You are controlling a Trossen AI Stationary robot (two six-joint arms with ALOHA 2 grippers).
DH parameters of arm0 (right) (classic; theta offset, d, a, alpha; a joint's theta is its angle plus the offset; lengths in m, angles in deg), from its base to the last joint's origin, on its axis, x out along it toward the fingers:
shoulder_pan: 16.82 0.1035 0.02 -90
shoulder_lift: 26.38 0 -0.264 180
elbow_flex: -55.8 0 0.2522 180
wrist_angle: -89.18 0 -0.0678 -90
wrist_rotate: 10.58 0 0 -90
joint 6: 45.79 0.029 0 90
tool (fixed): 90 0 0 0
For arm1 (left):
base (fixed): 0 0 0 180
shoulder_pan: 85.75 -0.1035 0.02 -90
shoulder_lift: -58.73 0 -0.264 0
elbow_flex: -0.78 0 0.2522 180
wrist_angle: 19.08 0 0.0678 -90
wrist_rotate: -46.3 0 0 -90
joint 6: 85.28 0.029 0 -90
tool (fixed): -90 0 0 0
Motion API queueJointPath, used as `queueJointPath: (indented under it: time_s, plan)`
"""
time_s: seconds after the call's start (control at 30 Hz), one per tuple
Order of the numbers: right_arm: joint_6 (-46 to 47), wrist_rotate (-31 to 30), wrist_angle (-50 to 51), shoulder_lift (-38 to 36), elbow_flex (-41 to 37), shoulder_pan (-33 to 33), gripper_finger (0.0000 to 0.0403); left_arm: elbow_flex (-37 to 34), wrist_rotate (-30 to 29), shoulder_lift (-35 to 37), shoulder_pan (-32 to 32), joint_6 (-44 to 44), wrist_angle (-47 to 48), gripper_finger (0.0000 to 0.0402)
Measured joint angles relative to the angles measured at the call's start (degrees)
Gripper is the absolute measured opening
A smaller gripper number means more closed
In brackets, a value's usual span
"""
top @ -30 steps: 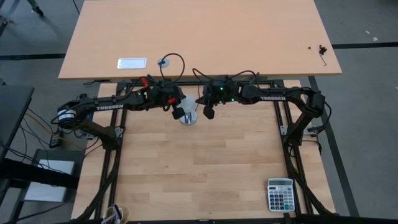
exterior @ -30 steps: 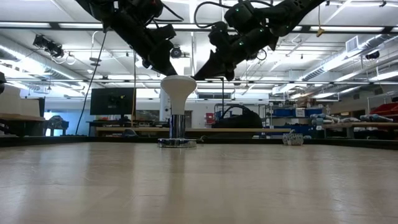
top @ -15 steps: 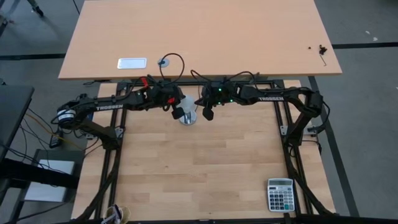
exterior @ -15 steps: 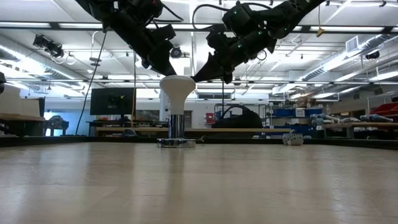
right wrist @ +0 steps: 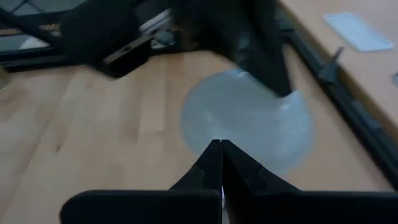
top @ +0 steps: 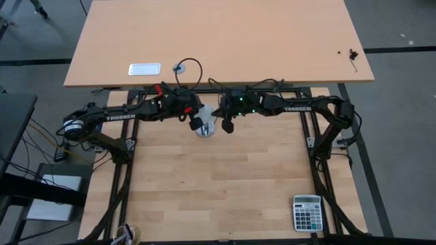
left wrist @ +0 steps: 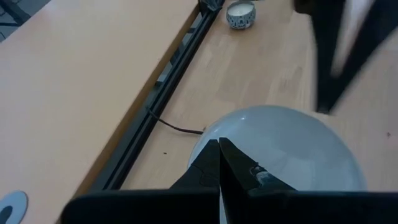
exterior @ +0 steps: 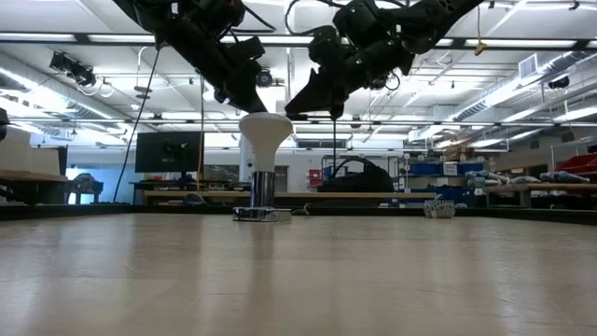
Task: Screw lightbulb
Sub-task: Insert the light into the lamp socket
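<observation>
The white lightbulb (exterior: 266, 131) stands upright, its narrow neck in the round grey socket (exterior: 261, 214), which rests flat on the wooden table near its far edge. It also shows in the high view (top: 206, 124). My left gripper (exterior: 256, 107) is shut, its tips at the top left of the bulb's wide head (left wrist: 292, 143). My right gripper (exterior: 289, 112) is shut, its tips at the head's upper right (right wrist: 249, 124). Both slant down at the bulb from opposite sides. My left gripper's shut fingertips (left wrist: 219, 149) stand right at the top of the bulb's head, slanting down from the table's left; I cannot tell whether they touch it. My right gripper's shut fingertips (right wrist: 217, 149) stand at the head's upper edge from the table's right; I cannot tell whether they touch.
A black cord (left wrist: 177, 127) runs from the socket toward the table's far edge. A small patterned pot with a cream candle in it sits on the table farther off. A calculator (top: 307, 212) lies at the near right corner. A second table (top: 272, 41) stands behind.
My right gripper has gone a little toward the table's left, closer to the bulb's head, staying shut. My left gripper has kept still.
</observation>
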Motion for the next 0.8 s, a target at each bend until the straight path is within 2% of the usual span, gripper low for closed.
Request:
queueJointPath:
  time_s: [0.57, 0.8]
  plan:
    - [0.23, -0.15, 1.1, 0.0, -0.01, -1.14, 0.0009, 0.16, -0.05, 0.07, 0.0, 0.71, -6.05, 0.0001]
    - [-0.17, -0.3, 1.51, 0.0, -0.01, -2.07, 0.0009, 2.05, -0.07, 3.33, 0.13, 1.12, -5.03, 0.0001]
